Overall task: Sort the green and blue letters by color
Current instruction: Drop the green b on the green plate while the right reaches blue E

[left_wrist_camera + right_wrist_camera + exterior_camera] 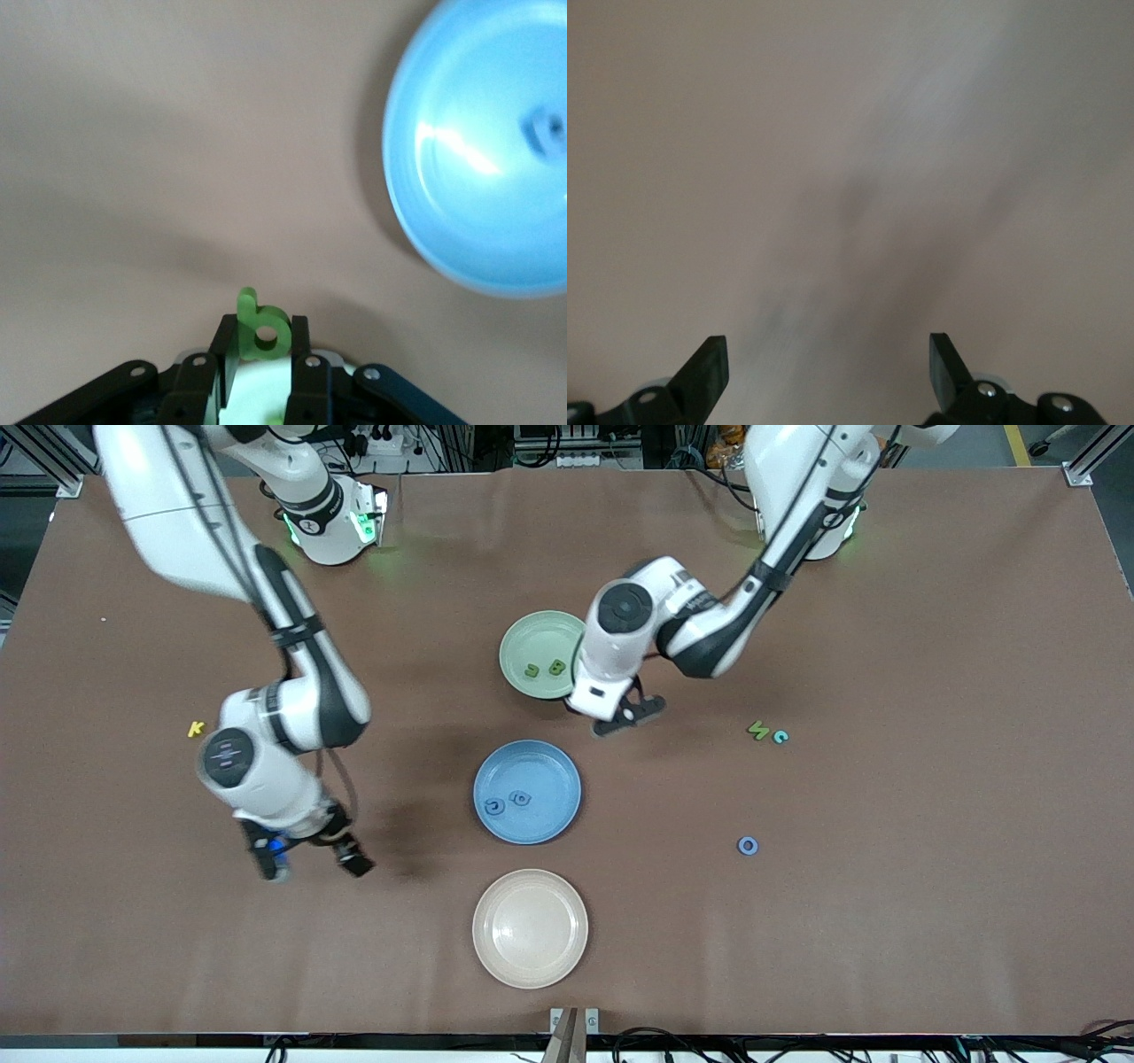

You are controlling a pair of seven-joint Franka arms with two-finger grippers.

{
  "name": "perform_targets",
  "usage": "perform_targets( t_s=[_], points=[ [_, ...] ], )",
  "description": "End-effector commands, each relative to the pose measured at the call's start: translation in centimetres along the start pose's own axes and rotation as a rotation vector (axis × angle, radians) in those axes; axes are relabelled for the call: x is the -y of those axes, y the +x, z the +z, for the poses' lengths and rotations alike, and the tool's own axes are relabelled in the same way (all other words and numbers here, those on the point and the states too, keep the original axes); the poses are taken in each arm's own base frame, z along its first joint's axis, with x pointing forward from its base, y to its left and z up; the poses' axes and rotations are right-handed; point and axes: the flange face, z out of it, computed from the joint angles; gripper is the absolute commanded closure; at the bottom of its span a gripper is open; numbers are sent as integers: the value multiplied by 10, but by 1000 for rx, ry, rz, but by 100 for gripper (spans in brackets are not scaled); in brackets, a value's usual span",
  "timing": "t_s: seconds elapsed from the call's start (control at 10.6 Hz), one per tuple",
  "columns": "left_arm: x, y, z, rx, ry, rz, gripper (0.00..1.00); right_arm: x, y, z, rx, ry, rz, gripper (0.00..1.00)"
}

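My left gripper (pixel 631 717) hangs over the table by the green plate (pixel 532 633), at the edge that faces the blue plate (pixel 540 766). It is shut on a green letter b (pixel 263 329), which stands up between the fingers in the left wrist view. Two green letters (pixel 544 668) lie in the green plate and two blue letters (pixel 508 802) in the blue plate. Toward the left arm's end of the table lie a green letter (pixel 758 731), a teal c (pixel 780 736) and a blue ring letter (pixel 748 845). My right gripper (pixel 312 861) is open over bare table.
A beige plate (pixel 530 957) with nothing in it sits nearer the front camera than the blue plate. A yellow k (pixel 196 729) lies toward the right arm's end of the table. The blue plate (pixel 478 150) also shows in the left wrist view.
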Motion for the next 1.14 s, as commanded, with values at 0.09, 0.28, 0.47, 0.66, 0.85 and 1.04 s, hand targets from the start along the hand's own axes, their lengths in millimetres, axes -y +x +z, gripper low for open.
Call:
perform_targets(
  t_s=[0.09, 0.28, 0.47, 0.66, 0.85, 1.04],
  points=[
    [-27, -105, 5, -6, 13, 16, 94, -101, 142, -6, 20, -74, 181, 0],
    [-26, -111, 10, -5, 21, 21, 0, -130, 165, 2, 45, -124, 206, 0],
    [-25, -93, 1, -18, 9, 20, 0, -149, 152, 18, 80, -170, 152, 0],
    [-8, -26, -37, -57, 1, 137, 0, -166, 128, 29, 91, -186, 93, 0],
    [14, 2, -65, -47, 80, 331, 0, -192, 121, 27, 90, -188, 19, 0],
    [45, 45, -86, -40, 112, 466, 0, -206, 119, 17, 90, -197, -45, 0]
  ],
)
